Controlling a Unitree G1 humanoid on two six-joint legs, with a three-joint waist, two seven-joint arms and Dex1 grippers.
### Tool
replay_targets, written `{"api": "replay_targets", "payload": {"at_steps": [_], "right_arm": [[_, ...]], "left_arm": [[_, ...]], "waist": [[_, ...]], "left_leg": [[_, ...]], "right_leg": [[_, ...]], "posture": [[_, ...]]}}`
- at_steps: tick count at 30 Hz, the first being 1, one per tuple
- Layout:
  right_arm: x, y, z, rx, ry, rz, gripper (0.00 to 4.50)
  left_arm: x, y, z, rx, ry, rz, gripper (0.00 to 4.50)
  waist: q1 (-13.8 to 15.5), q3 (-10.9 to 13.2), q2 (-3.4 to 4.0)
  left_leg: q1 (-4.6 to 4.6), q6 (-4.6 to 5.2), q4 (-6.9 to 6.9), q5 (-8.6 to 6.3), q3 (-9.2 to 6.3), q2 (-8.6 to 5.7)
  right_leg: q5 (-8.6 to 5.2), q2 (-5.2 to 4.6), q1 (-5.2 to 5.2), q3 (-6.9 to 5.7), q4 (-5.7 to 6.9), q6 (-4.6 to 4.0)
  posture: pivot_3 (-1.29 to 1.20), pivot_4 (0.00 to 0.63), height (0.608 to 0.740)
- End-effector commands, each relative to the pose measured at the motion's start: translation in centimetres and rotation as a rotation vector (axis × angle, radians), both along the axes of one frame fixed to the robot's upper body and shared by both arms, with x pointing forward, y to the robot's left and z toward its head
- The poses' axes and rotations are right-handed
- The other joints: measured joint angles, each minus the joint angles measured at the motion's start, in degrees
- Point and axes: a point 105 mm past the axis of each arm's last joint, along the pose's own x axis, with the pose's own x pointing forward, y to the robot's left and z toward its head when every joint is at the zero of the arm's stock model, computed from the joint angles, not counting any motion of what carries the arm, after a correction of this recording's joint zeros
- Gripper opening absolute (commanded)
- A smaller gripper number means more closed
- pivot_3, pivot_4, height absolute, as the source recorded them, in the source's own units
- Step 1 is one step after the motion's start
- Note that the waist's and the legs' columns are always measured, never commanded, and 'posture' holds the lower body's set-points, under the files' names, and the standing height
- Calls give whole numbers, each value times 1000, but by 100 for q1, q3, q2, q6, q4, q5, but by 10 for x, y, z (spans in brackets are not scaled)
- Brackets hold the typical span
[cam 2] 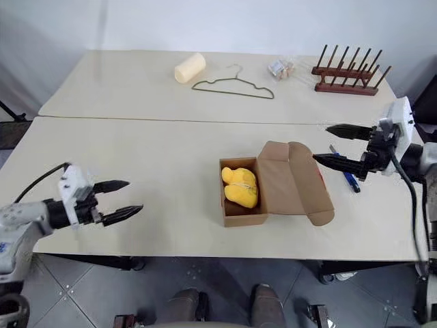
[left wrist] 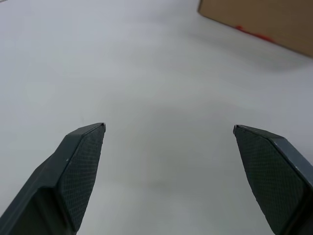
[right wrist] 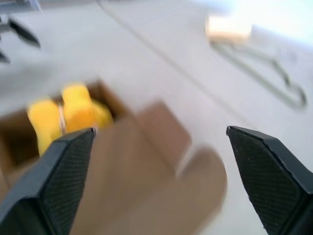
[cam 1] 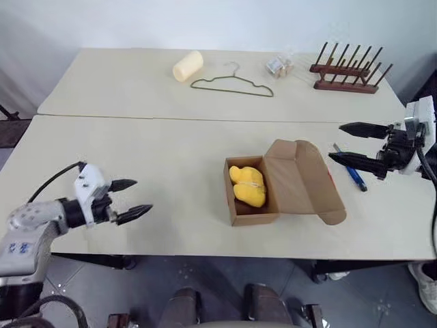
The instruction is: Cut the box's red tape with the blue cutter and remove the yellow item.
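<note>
from the head camera, the box [cam 1: 254,205] sits open near the middle of the pale tabletop [cam 1: 164,157], toward its near edge. it is a small brown cardboard carton, its lid flap folded back flat to the right with rounded tuck ends. the yellow item [cam 1: 248,184] lies inside it, a bright, lumpy, rounded shape filling most of the compartment. the blue cutter [cam 1: 354,172] lies on the tabletop just right of the lid flap, slim and pen-like, partly hidden behind the right claw [cam 1: 349,143]. that claw hovers above the right side of the tabletop with its two black fingers spread apart and nothing between them. the left claw [cam 1: 131,199] hangs at the near left edge, well apart from the box, fingers also spread and empty. on the far tabletop lie a pale cream roll [cam 1: 188,66], a wire hanger [cam 1: 232,83], a small clear packet [cam 1: 279,65] and a wooden peg rack [cam 1: 346,70].

in the left wrist view, the two dark fingertips [left wrist: 80,166] stand wide apart over bare tabletop; a brown edge of the box shows beyond them, with a thin strip of the red tape [left wrist: 252,33] along its lower edge.

in the right wrist view, the fingers [right wrist: 58,171] are spread wide, and beyond them the open box shows the yellow item against one wall, with the hanger and cream roll farther off.
</note>
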Motion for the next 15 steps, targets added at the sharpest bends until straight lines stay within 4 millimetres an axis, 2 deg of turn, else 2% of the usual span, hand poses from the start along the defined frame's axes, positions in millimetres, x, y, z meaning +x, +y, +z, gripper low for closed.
{"api": "replay_targets", "payload": {"at_steps": [1, 3, 5, 7, 10, 15], "right_arm": [[-27, 20, 14, -80, -151, 160, 4500], [-38, 25, 7, -131, -169, 207, 4500], [-44, 24, 3, -136, -154, 209, 4500], [-50, 21, -2, -153, -126, 211, 4500], [-57, 18, -7, -183, -115, 195, 4500], [-59, 4, 13, -205, -200, 68, 4500]], "left_arm": [[-20, 29, 13, -57, -40, 62, 4460], [-23, 42, 18, -76, -57, 110, 4460], [-17, 39, 30, -106, -92, 108, 4460], [-5, 19, 45, -143, -119, 48, 4460], [13, -27, 63, -126, -124, -125, 4460], [49, -100, 88, -44, -86, -333, 4460]], "waist": [[9, 1, 2], [68, 1, 1], [147, 1, 0], [199, 1, 0], [237, 1, -3], [177, 1, -3]], "left_leg": [[3, -1, -6, 0, -1, 4], [4, -2, -12, -1, -9, 4], [4, -1, -10, -1, -11, 3], [4, 7, -7, 0, -15, 1], [5, 17, -6, 5, -28, -11], [5, 20, -8, 7, -16, -40]], "right_leg": [[0, -1, -1, 0, 0, 0], [0, -1, 1, -5, -1, -1], [0, -7, 6, -5, -3, -1], [1, -21, 10, -4, -4, 1], [8, -34, 20, -5, -4, 9], [13, -34, 16, -6, -1, 14]], "posture": [[0, 150, 740], [0, 150, 740], [0, 150, 740], [0, 150, 740], [0, 150, 740], [0, 150, 740]]}}
